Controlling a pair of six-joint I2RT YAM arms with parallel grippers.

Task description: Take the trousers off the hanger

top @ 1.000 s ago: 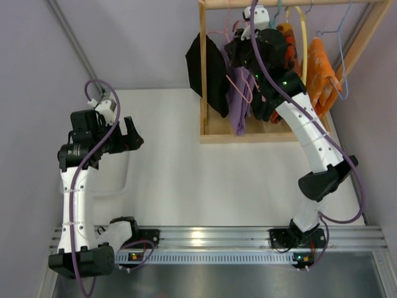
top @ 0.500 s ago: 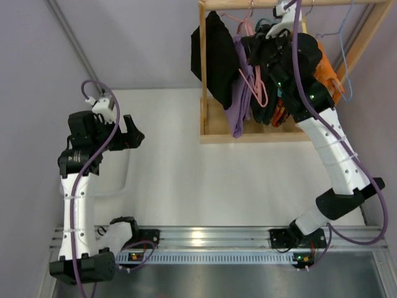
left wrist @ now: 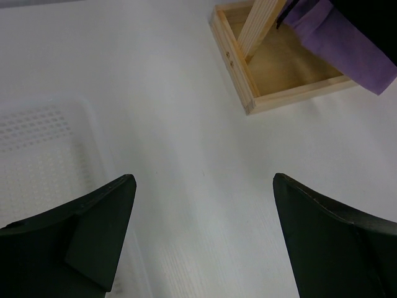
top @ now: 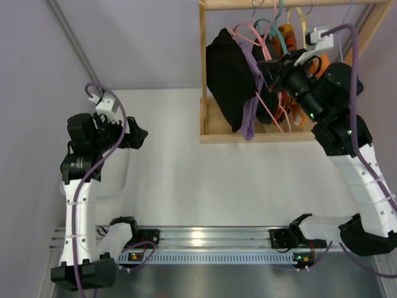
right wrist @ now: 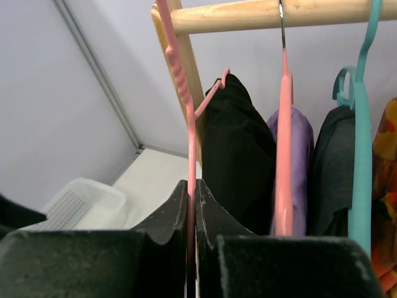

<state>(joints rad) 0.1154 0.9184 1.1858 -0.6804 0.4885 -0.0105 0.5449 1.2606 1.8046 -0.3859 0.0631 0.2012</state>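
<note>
Black trousers, seemingly on pink hanger in tight right claw; left claw apart.

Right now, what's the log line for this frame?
phase: hanger gripped | right gripper: shut on pink hanger | left gripper: open, empty | trousers: on hanger

Cloth trousers, plastic hanger, wooden rail
</note>
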